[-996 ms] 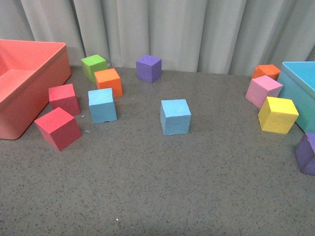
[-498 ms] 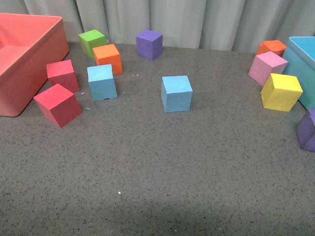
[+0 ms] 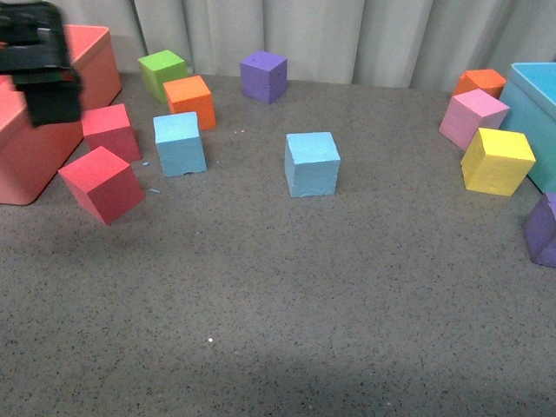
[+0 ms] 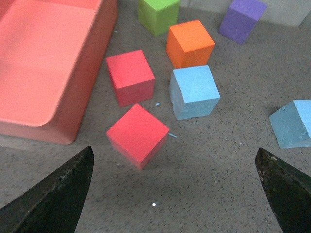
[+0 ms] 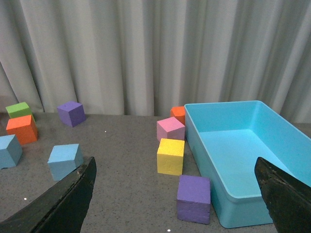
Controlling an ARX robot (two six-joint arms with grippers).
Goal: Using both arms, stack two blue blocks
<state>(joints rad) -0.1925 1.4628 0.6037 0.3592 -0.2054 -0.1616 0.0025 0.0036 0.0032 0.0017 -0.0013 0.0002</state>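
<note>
Two light blue blocks rest apart on the grey table: one at the left [image 3: 180,143], one near the middle [image 3: 312,163]. My left arm [image 3: 39,65] shows in the front view at the top left, over the coral bin. The left gripper [image 4: 173,149] is open, above the table, with a red cube just beyond its fingers; the left blue block [image 4: 194,91] and the middle one [image 4: 294,124] lie further out. My right gripper [image 5: 175,160] is open and holds nothing; both blue blocks [image 5: 64,160] [image 5: 8,150] lie far off to one side of it.
A coral bin [image 3: 17,165] stands at the left and a turquoise bin [image 3: 534,95] at the right. Two red cubes [image 3: 102,184], an orange [image 3: 191,100] and a green cube [image 3: 162,71] crowd the left blue block. Purple, pink, yellow cubes sit elsewhere; a curtain closes the back.
My left arm has come into the front view at the top left. Earlier the front view tilted downward. The blocks have not moved.
</note>
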